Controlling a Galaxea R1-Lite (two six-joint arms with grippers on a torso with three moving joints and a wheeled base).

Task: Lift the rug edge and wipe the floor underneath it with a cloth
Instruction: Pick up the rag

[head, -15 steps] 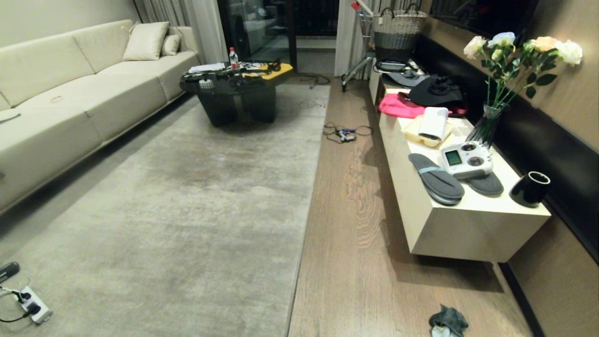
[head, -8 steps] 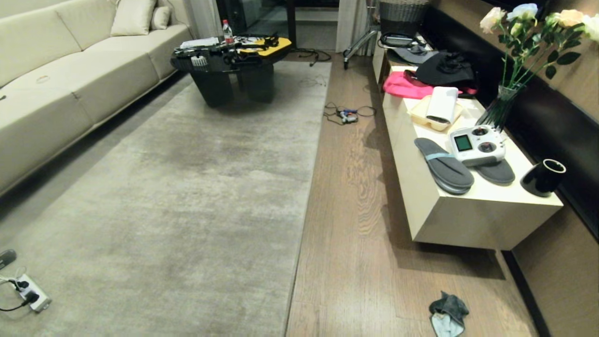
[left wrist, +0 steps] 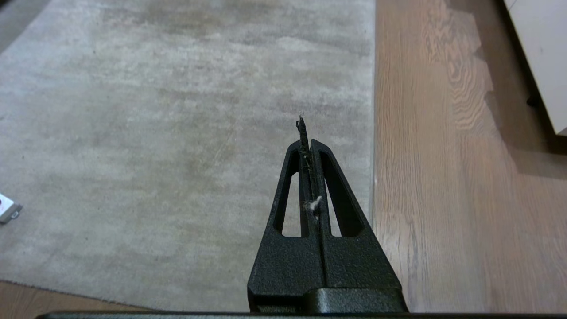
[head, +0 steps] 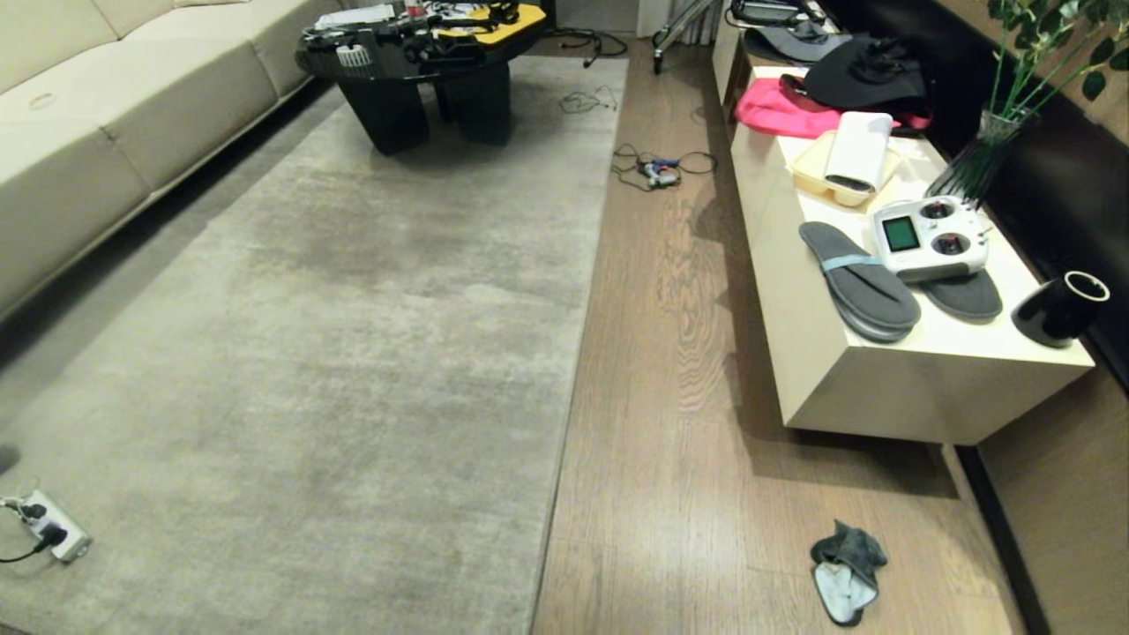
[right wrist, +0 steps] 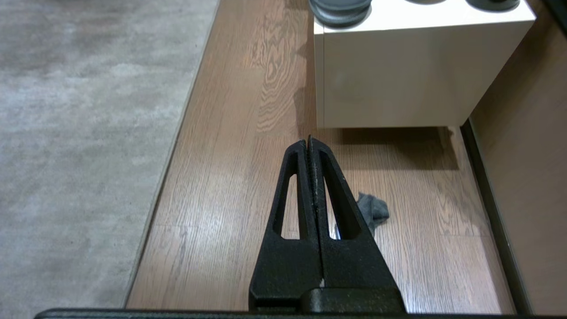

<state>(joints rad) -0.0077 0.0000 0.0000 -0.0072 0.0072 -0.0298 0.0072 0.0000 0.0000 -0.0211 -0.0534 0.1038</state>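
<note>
The pale grey rug's straight edge [head: 573,370] runs front to back along the wooden floor [head: 661,370]. A small dark grey-green cloth [head: 847,564] lies crumpled on the planks near the front right. Neither arm shows in the head view. My left gripper [left wrist: 308,141] hangs shut and empty above the rug, just inside the rug edge [left wrist: 371,177]. My right gripper [right wrist: 308,142] is shut and empty above the floor [right wrist: 230,186]; the cloth [right wrist: 373,210] peeks out from behind its finger, lying apart from it.
A low cream cabinet [head: 882,397] stands on the right with slippers [head: 860,282], a controller [head: 930,238] and a black cup [head: 1058,309]. A dark coffee table [head: 423,70] sits at the rug's far end, a sofa [head: 79,132] on the left, a power strip [head: 48,529] front left, cables [head: 657,168] on the floor.
The head view has tilted downward: the whole scene has slid up in the picture and more near floor shows. Nothing in the room has moved.
</note>
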